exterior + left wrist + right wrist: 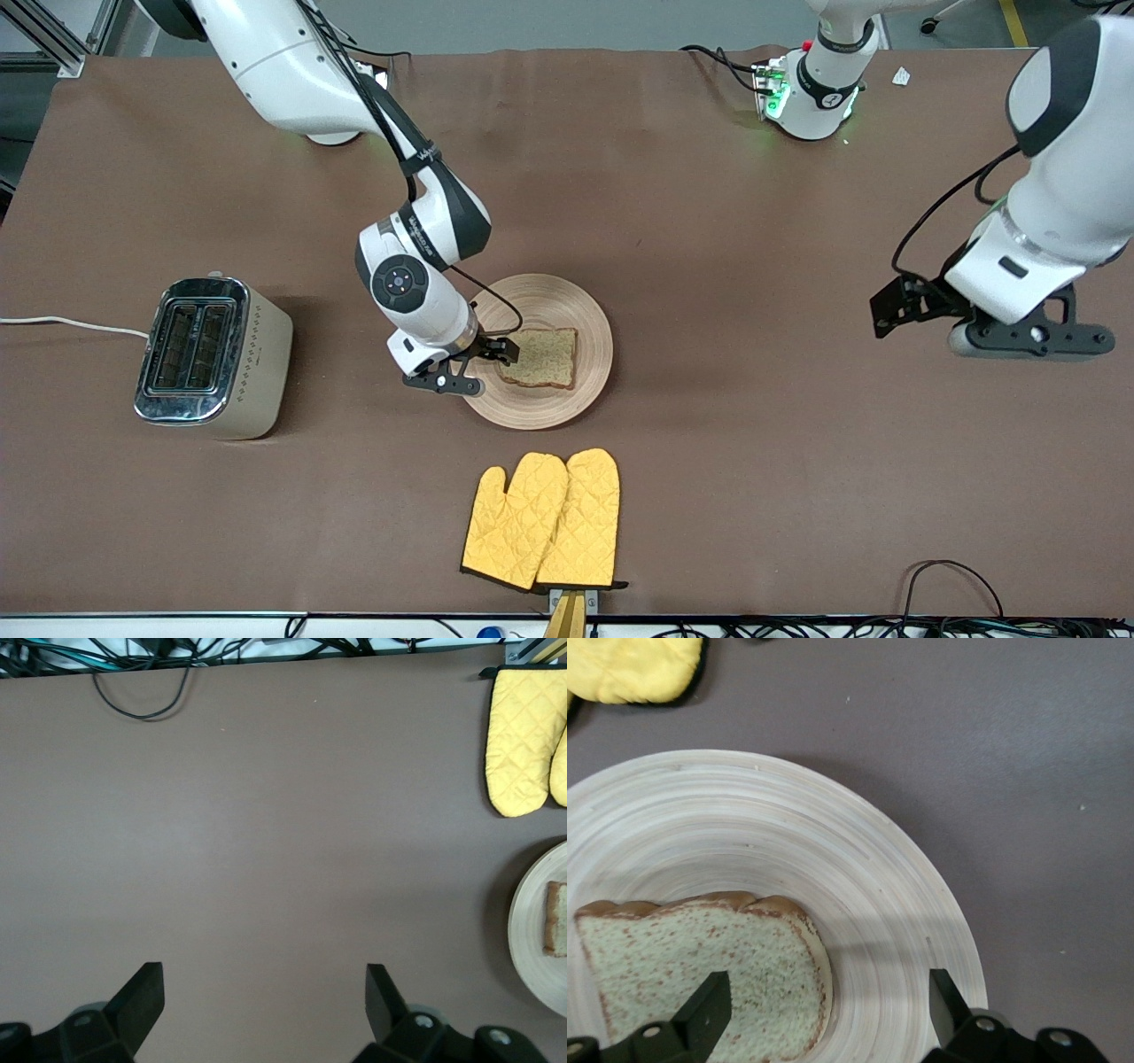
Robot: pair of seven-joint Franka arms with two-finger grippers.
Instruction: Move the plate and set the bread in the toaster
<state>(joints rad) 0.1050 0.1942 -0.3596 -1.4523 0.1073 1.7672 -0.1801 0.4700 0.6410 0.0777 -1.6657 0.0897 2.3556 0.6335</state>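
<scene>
The pale wooden plate (554, 297) lies mid-table with the slice of bread (540, 357) on it. My right gripper (485, 350) is open and low over the plate's side toward the toaster. In the right wrist view (828, 1010), one finger is over the middle of the bread and the other over the plate's (788, 833) rim. The cream toaster (213, 354) stands apart toward the right arm's end, slots empty. My left gripper (908, 306) moves open and empty over bare table at the left arm's end; it also shows in the left wrist view (266, 1001).
Two yellow oven mitts (545, 518) lie nearer to the front camera than the plate. The toaster's white cord (71, 323) runs off the table's end. Black cables (948, 585) lie along the front edge. The left wrist view catches the mitts (523, 735) and the plate's rim (532, 921).
</scene>
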